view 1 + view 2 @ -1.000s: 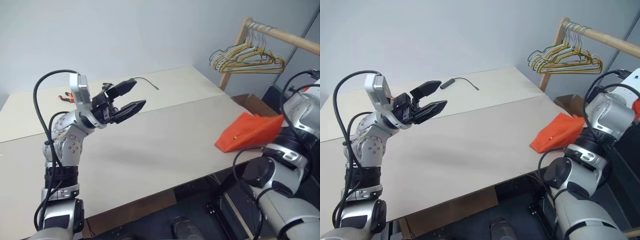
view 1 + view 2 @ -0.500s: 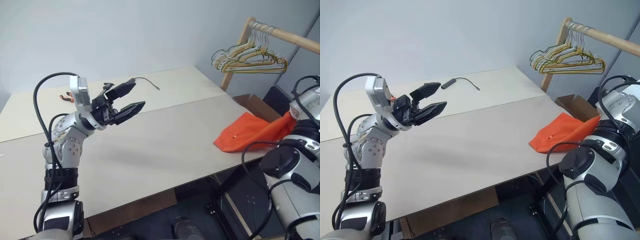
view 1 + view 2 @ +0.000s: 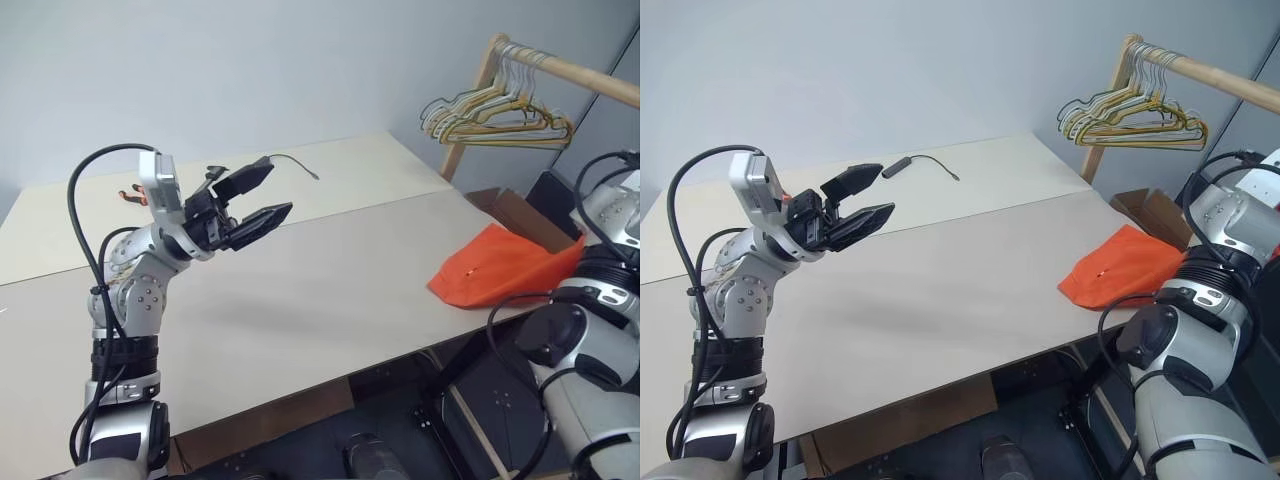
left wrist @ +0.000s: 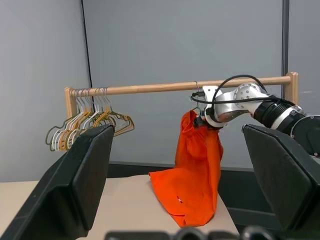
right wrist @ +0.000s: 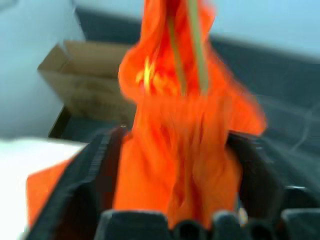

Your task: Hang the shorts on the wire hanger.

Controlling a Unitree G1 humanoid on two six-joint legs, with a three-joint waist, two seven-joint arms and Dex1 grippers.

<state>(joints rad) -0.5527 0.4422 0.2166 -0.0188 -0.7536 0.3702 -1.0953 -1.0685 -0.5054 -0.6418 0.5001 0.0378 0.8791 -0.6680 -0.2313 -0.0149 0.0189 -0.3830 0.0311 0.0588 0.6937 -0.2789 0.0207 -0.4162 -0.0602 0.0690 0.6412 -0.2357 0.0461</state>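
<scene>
Shorts point(image 4: 196, 170) hang from the wooden rail point(image 4: 150, 88), on a thin wire hook at their top; you cannot make out the rest of the hanger. Their lower part drapes onto the corner of the counter point(image 3: 300, 290), likely because the rail stands close beside it. Note the right gripper point(image 4: 204, 121) at the upper part of the fabric: its jaws stand apart on either side of the cloth, not clamped. Judge the release as under way. Observe the left gripper point(image 3: 262, 195) raised over the counter, well apart from the shorts, jaws apart and empty. Spare hangers point(image 3: 495, 110) cluster at the rail's far end.
</scene>
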